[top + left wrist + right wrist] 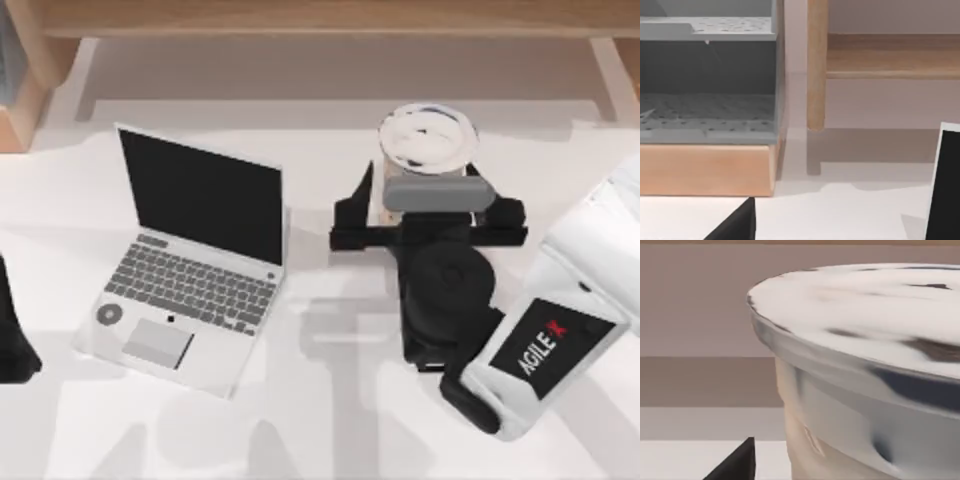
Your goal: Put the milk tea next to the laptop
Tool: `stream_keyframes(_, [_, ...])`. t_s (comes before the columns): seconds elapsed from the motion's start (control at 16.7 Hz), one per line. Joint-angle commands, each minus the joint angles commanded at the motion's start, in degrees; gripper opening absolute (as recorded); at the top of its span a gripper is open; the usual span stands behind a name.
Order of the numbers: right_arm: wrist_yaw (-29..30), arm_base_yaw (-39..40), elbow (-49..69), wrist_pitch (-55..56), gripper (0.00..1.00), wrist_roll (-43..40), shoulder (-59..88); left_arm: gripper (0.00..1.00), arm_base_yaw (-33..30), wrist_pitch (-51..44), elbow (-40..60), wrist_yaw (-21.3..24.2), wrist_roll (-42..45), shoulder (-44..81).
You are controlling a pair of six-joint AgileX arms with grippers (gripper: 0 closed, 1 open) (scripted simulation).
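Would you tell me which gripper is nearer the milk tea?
Right. The right gripper is at the milk tea; the left arm sits parked at the table's left edge.

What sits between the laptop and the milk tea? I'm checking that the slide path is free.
Bare white table apart from the right claw's black finger beside the milk tea; the top view shows nothing else before the laptop.

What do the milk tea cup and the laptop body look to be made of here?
Milk tea: seemingly clear glossy plastic, since beige drink shows through its wall, under a white shiny lid. Laptop: silver-white matte shell, metal or plastic, hard to tell; black glassy screen.
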Motion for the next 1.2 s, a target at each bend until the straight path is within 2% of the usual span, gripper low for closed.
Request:
stream_keyframes(0.24, [-0.14,-0.14,0.15,-0.11,1.00,0.00,0.05,1.00,0.00,0.00,0.00,0.00,0.00,0.00])
stream_keyframes(1.02, [-0.14,-0.14,0.15,-0.11,0.02,0.00,0.05,1.00,0.00,0.00,0.00,0.00,0.00,0.00])
stream_keyframes(1.2, [-0.14,-0.14,0.15,-0.11,0.00,0.00,0.05,1.00,0.00,0.00,0.00,0.00,0.00,0.00])
